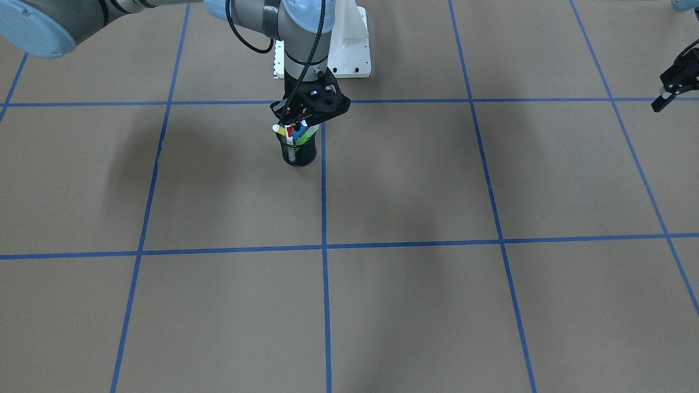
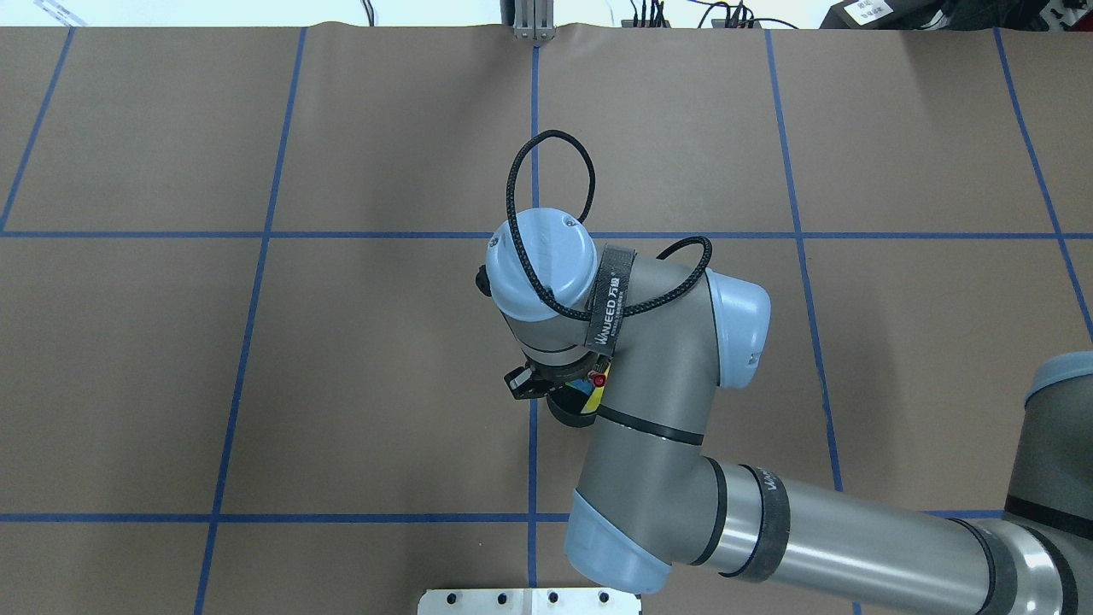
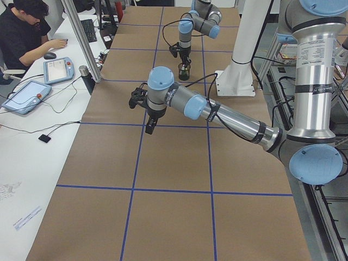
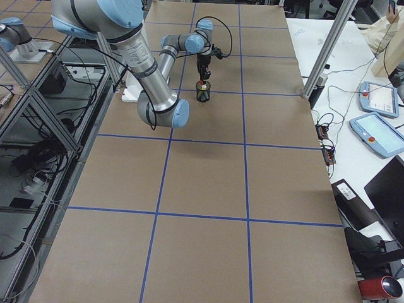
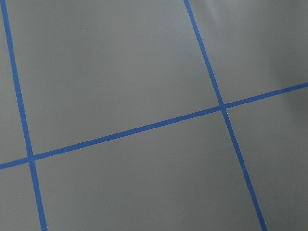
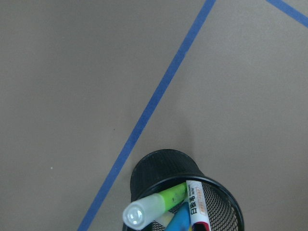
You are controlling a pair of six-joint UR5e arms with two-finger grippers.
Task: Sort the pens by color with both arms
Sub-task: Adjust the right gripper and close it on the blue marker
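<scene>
All four pens are found standing together in the cup point(image 1: 299, 154), which is set on the table point(image 1: 415, 180) just beside a blue line point(image 1: 323, 191). The yellow pen point(image 1: 279, 129), red-capped pen point(image 1: 289, 135), blue pen point(image 1: 298, 131) and green pen point(image 1: 311, 131) are leaned against one another, with their tops above the rim. No pen is seen laid out anywhere on the table, so the sorting is judged to be at its very start, with nothing placed. The right gripper point(image 1: 295, 119) is held directly over the cup, its tips down among the pen tops. Whether its fingers are spread or closed on a pen cannot be told, since they are masked by the gripper body and the wrist in every view. The left gripper point(image 1: 667, 95) is held well apart from the cup, above bare table; no pen is seen in it, and the set of its fingers cannot be told either. All four pens are left to be drawn out and grouped by colour, and the first extraction is judged to be the step in hand.
</scene>
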